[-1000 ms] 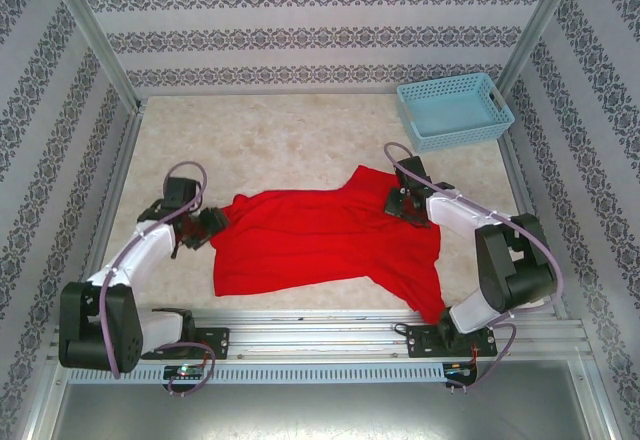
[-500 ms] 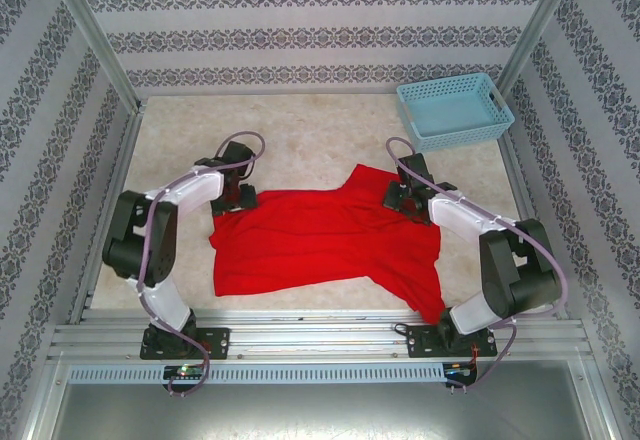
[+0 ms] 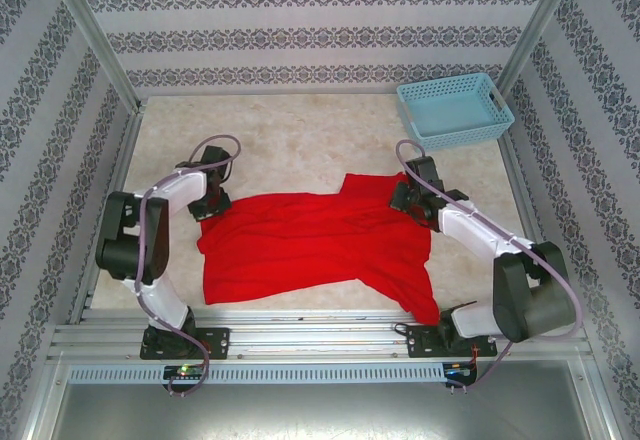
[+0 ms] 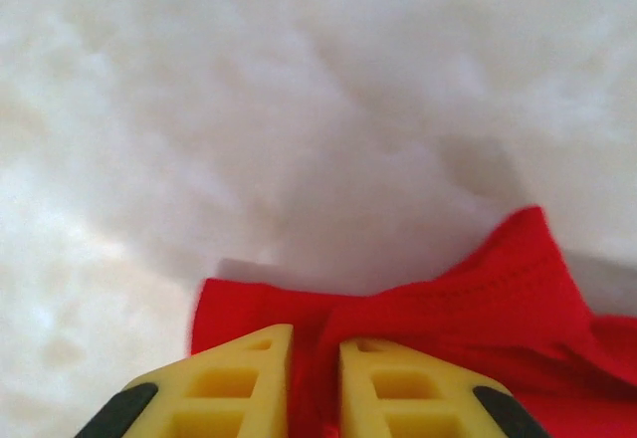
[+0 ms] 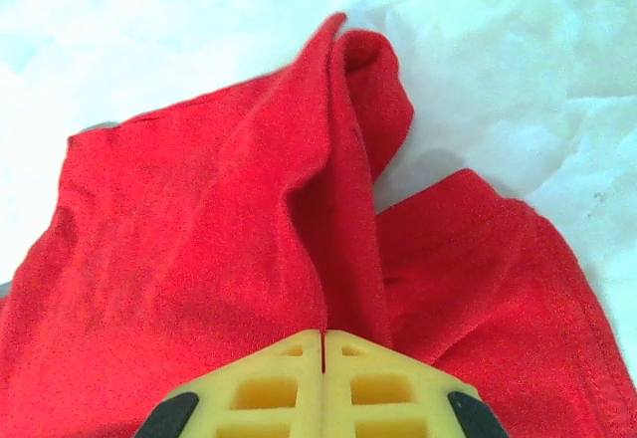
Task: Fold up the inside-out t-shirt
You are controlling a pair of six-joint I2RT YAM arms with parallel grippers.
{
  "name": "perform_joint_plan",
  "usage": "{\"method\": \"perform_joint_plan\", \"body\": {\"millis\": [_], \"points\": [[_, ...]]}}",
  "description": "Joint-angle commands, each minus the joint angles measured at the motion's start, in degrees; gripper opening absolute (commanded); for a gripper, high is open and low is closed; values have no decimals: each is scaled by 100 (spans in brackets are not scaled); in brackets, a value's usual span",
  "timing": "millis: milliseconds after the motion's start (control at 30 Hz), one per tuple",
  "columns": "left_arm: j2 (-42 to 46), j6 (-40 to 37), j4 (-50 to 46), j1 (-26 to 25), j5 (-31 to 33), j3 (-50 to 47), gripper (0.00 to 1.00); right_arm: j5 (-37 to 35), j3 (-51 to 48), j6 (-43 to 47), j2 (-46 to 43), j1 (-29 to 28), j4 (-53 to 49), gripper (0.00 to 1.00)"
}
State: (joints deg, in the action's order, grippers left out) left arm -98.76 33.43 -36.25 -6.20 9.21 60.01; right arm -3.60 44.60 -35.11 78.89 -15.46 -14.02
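The plain bright red, wrinkly cloth t-shirt (image 3: 310,245) lies spread across the middle of the pale marbled tabletop (image 3: 300,135). My left gripper (image 4: 317,330) is at its far left corner, fingers (image 4: 229,378) nearly together with red cloth in the slit, which I reckon is a pinch. My right gripper (image 5: 324,336) is clamped tight on a raised ridge of fabric at the far right corner; holding both corners apart should tension the cloth flat for folding.

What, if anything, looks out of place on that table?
Only the red t-shirt: it lies wrinkled and skewed, one corner trailing toward the near edge of the table, and a ridge of cloth bunches up at the right fingers. Nothing looks torn or spilled.
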Motion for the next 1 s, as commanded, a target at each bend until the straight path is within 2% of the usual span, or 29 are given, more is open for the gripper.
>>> {"method": "perform_joint_plan", "body": {"millis": [0,133,333,500,600,733,833,900,967], "points": [[523,49,262,75,-195,-264,13,-168,-48,134,-146,56,4,0],[1014,82,251,138,-119,-425,7,-231,40,153,-193,54,-71,0],[1707,288,519,862,-665,-843,1,-589,11,169,-481,116,-329,0],[1876,328,977,1239,-1722,-1046,2,-498,-109,183,-818,170,-328,0],[1658,378,970,1244,-2161,-1001,11,-365,-110,232,-945,167,-254,0],[1425,388,850,1244,-2143,-1113,35,-101,-91,265,-823,160,-106,0],[1687,397,763,1244,-1965,-1382,53,-6,-66,243,-705,154,-40,0],[2080,421,736,1235,-1928,-1683,58,-34,-57,244,-682,154,-6,0],[2409,448,585,1227,-1931,-1919,56,-66,-40,260,-661,154,-6,0]]}}
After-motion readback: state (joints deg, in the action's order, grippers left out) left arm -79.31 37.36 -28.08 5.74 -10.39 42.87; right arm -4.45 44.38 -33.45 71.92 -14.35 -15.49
